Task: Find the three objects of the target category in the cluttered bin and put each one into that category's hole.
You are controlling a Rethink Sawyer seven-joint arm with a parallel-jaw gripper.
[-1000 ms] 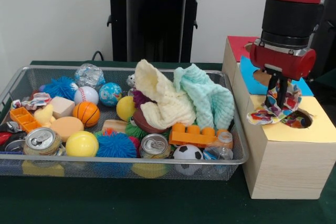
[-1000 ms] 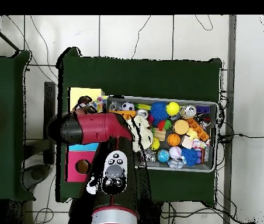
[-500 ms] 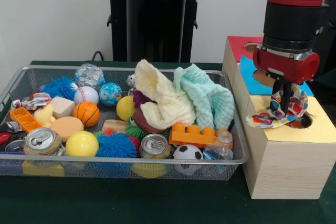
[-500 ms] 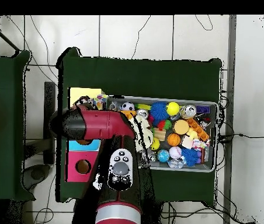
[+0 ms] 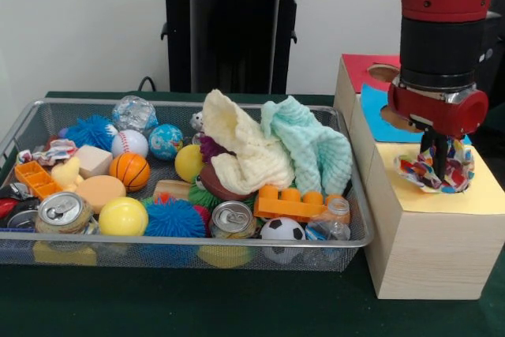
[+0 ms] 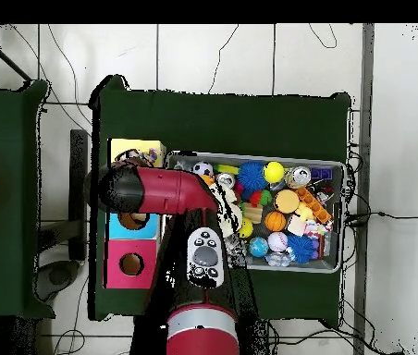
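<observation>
Item: wrapper [image 5: 439, 173], gripped in your hand [image 5: 439, 165], right of frame, over the yellow box [image 5: 430, 230] where its hole lies hidden beneath. Risk: release off-centre and the crumpled edges snag the rim, leaving it on top.

I count three wooden boxes, namely a red-topped box [image 5: 359, 69], a blue-topped box [image 5: 377, 124] and a yellow-topped box [image 5: 473, 195], and one wire-mesh bin [image 5: 181, 236]. I see two printed wrappers, one wrapper [image 5: 438, 173] at the yellow top and a second wrapper [image 5: 49, 150] in the bin. There are two cloths, a cream cloth [image 5: 241, 147] and a mint cloth [image 5: 312, 147]. I also make out two yellow balls [image 5: 123, 216], two blue spiky balls [image 5: 175, 217], two drink cans [image 5: 61, 211], two orange toy bricks, and one each of baseball [image 5: 129, 143], basketball [image 5: 129, 170] and soccer ball [image 5: 282, 229].
</observation>
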